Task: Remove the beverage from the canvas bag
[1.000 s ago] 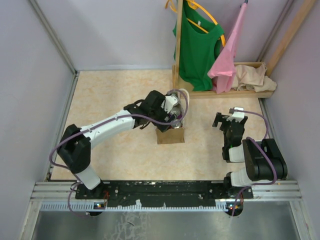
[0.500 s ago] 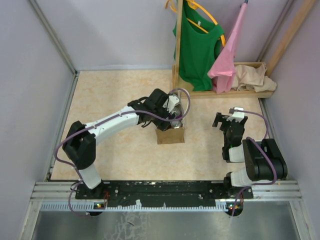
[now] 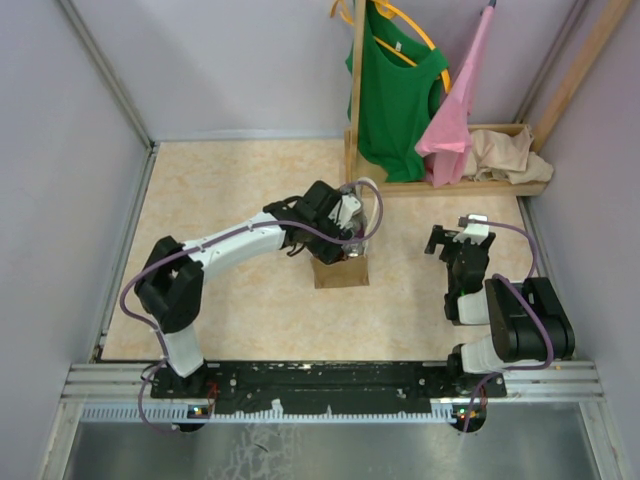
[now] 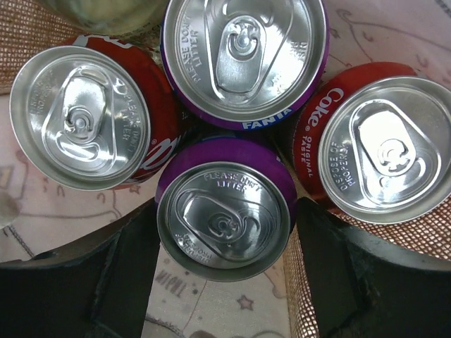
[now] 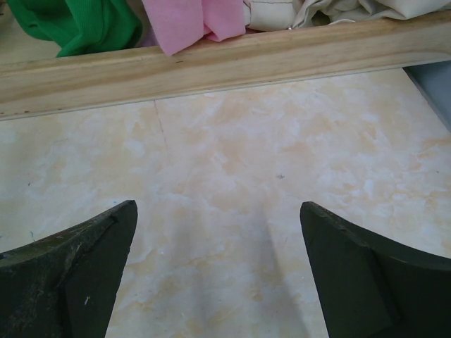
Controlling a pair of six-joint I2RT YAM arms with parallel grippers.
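Purple can (image 4: 224, 224), upright in the canvas bag (image 3: 340, 272), stands directly between the left jaws, spread apart; right jaws, likewise apart, idle well away.

1. The canvas bag (image 3: 340, 272) is small, boxy and tan-brown. It stands upright on the counter (image 3: 230, 190) with its mouth open upward.
2. Inside it, four sealed cans stand upright, packed close: the lower Fanta can (image 4: 224, 218) and the upper Fanta can (image 4: 243, 56), both purple, and the first Coke can (image 4: 79, 127) and the second Coke can (image 4: 384, 158), both red, flanking them.
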